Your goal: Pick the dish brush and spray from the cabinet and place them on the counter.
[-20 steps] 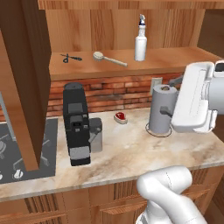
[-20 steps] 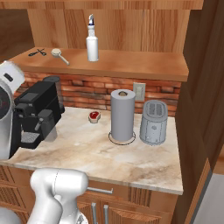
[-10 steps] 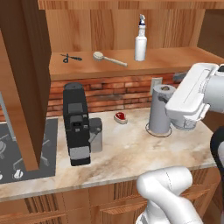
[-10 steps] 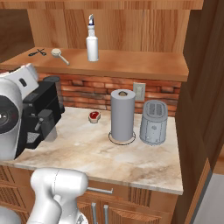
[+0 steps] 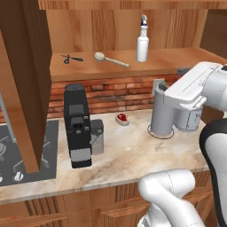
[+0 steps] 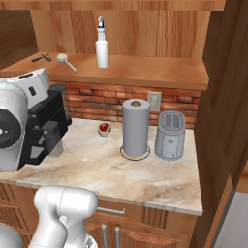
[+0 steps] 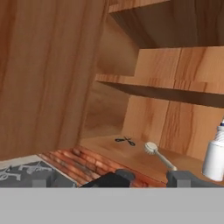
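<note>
Marbled counter [image 5: 133,153] — brick behind, wooden cabinet [image 5: 26,66] above.

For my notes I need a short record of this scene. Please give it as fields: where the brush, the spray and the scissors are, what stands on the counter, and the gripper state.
dish brush: lies on the cabinet shelf, head toward the scissors
spray: stands upright on the same shelf, right of the brush
scissors: lie at the shelf's left part
counter: coffee machine, paper towel roll, toaster, small red item
gripper: open, holds nothing
task items moved: none yet
</note>
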Motion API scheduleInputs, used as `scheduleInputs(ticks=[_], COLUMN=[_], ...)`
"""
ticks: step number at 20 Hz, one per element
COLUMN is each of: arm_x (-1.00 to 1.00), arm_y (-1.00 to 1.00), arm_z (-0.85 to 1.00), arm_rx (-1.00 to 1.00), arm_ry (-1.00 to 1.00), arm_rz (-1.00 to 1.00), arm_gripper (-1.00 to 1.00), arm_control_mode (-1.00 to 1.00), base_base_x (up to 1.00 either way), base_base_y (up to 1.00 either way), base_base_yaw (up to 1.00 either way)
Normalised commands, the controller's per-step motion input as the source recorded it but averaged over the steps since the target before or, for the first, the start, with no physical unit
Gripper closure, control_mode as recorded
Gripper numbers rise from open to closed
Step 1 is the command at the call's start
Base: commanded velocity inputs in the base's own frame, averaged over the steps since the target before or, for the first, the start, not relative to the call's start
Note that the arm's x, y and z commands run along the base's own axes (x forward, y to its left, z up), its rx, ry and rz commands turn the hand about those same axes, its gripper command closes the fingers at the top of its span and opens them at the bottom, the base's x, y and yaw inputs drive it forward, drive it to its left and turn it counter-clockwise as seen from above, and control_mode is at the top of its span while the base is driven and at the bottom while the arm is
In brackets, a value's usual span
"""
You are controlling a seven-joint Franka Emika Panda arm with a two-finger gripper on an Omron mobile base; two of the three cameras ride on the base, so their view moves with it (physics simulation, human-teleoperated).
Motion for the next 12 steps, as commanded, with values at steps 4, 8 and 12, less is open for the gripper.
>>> scheduleInputs(ticks=[4, 8, 12], arm_x=[0.17, 0.16, 0.19], arm_y=[0.00, 0.00, 0.00], arm_z=[0.26, 0.25, 0.10], arm_rx=[0.04, 0.01, 0.00], arm_ry=[0.05, 0.08, 0.10], arm_rz=[-0.04, -0.03, -0.03], arm_gripper=[-1.00, -1.00, -1.00], arm_control_mode=[-1.00, -1.00, -1.00], base_base_x=[0.00, 0.00, 0.00], base_base_y=[0.00, 0.00, 0.00], base_base_yaw=[0.00, 0.00, 0.00])
